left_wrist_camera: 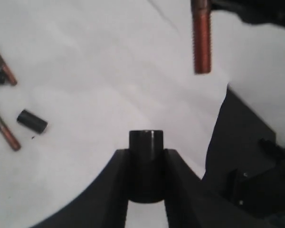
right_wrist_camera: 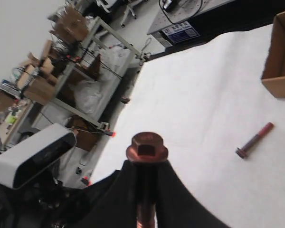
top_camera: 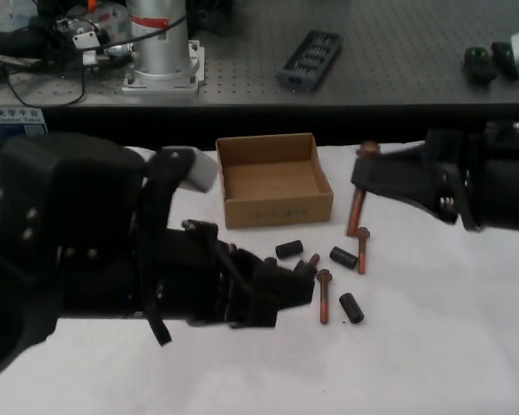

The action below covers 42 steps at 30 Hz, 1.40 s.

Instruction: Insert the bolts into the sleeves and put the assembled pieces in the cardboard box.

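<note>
From above, the cardboard box (top_camera: 277, 181) sits on the white cloth (top_camera: 432, 346), loose bolts (top_camera: 324, 296) and sleeves (top_camera: 351, 308) just in front of it. At the left wrist, the left gripper (left_wrist_camera: 146, 153) is clamped on a black sleeve (left_wrist_camera: 146, 142). At the right wrist, the right gripper (right_wrist_camera: 146, 166) pinches a copper bolt (right_wrist_camera: 147, 148) under its head.

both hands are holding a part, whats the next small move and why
Probably shift the right hand so its bolt lines up with the open end of the sleeve held in the left hand: the bolt's tip hangs apart from the sleeve, off its axis.
</note>
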Motion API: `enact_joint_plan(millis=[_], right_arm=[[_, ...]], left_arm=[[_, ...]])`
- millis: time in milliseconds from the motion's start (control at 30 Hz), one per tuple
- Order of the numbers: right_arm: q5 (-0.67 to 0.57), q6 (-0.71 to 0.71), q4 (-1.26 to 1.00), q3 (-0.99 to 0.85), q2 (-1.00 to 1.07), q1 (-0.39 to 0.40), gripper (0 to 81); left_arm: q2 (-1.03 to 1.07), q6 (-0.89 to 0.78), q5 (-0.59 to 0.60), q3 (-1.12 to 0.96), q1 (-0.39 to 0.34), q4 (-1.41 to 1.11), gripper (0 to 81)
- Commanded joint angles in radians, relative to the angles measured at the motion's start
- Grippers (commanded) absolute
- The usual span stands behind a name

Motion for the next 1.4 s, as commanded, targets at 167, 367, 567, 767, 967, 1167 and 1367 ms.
enact_joint_plan(millis=[167, 367, 567, 767, 967, 1167, 1367], right_arm=[[-0.043, 0.119, -0.141, -0.005, 0.001, 0.004, 2.9], [-0.043, 0.117, -0.143, -0.005, 0.001, 0.047, 2.9], [-0.041, 0.067, -0.140, -0.005, 0.001, 0.046, 2.9], [-0.038, 0.064, -0.140, -0.005, 0.001, 0.018, 2.9], [-0.026, 0.035, -0.140, -0.005, 0.001, 0.018, 2.9], [-0.018, 0.019, -0.130, -0.005, 0.001, 0.018, 2.9], [-0.011, 0.008, -0.125, -0.005, 0.001, 0.018, 2.9]], left_arm=[[-0.043, -0.303, 0.042, 0.073, 0.000, -0.416, 0.6], [-0.043, -0.340, 0.045, 0.073, 0.000, -0.461, 0.6], [-0.043, -0.340, 0.045, 0.073, 0.000, -0.465, 0.6], [-0.043, -0.340, 0.052, 0.073, 0.000, -0.458, 0.6], [-0.043, -0.340, 0.052, 0.073, 0.000, -0.458, 0.6], [-0.043, -0.348, 0.067, 0.073, 0.000, -0.458, 0.6], [-0.043, -0.352, 0.095, 0.073, 0.000, -0.458, 0.6]])
